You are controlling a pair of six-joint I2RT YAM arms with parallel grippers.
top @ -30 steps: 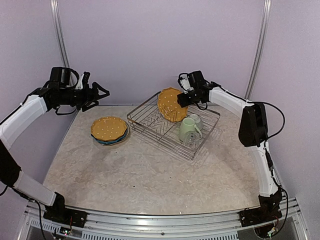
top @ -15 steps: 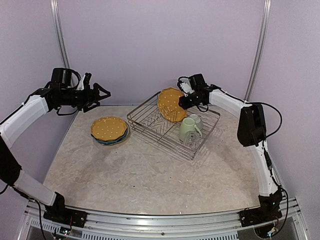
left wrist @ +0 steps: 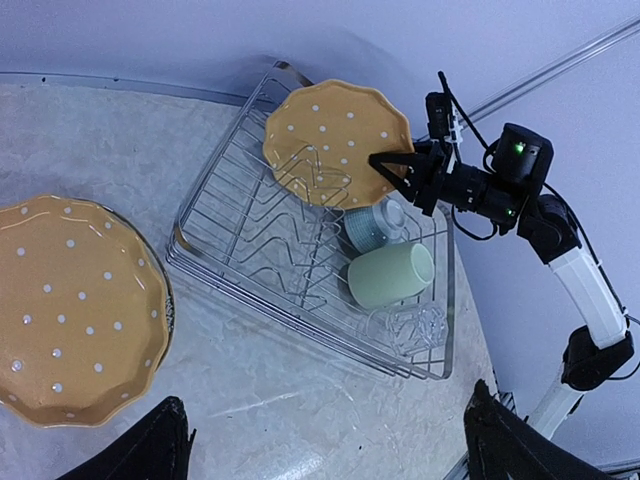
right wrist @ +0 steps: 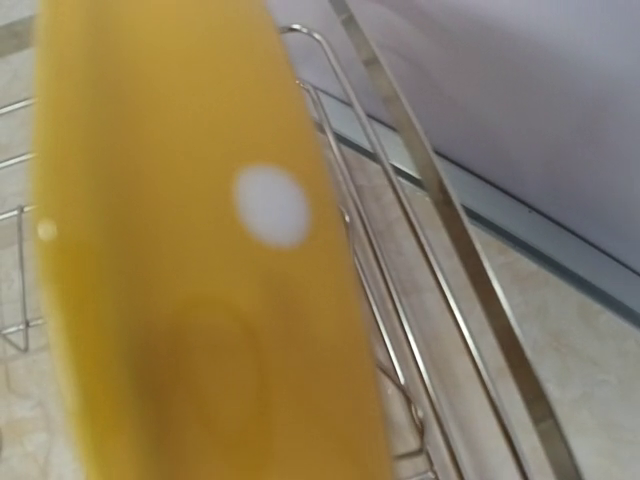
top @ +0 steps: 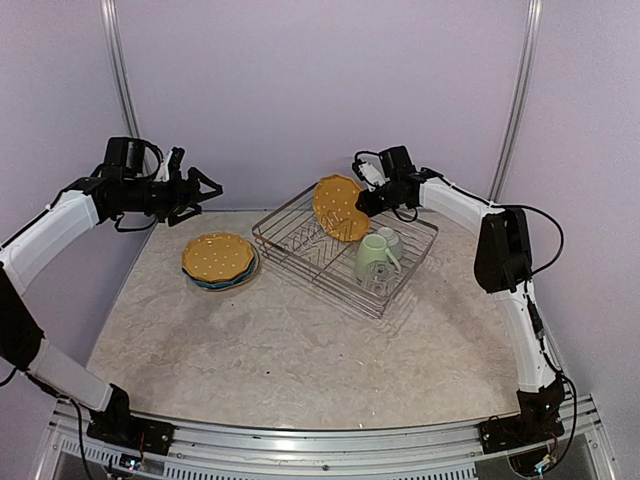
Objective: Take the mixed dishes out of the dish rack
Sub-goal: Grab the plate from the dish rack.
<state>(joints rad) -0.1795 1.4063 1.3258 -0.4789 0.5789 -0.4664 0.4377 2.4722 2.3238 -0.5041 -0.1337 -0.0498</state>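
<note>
While the right gripper (top: pixel 362 200) pinches the right rim of the orange scalloped plate (top: pixel 338 207), we note that plate standing on edge among the prongs at the far end of the dish rack (top: pixel 315 274). Pale green mug (top: pixel 372 258), clear glass (top: pixel 383 283) and small light-blue bowl (top: pixel 392 238) lie just beside it in the rack. Left gripper (top: pixel 212 192) hangs with its jaws spread wide, high above the second orange plate (top: pixel 218 258) on the table (top: pixel 300 360), well apart from the rack.

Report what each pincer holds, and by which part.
The right pincer grips the orange scalloped plate standing in the dish rack, by its rim on the side toward that arm. The left pincer is open and holds nothing.
</note>
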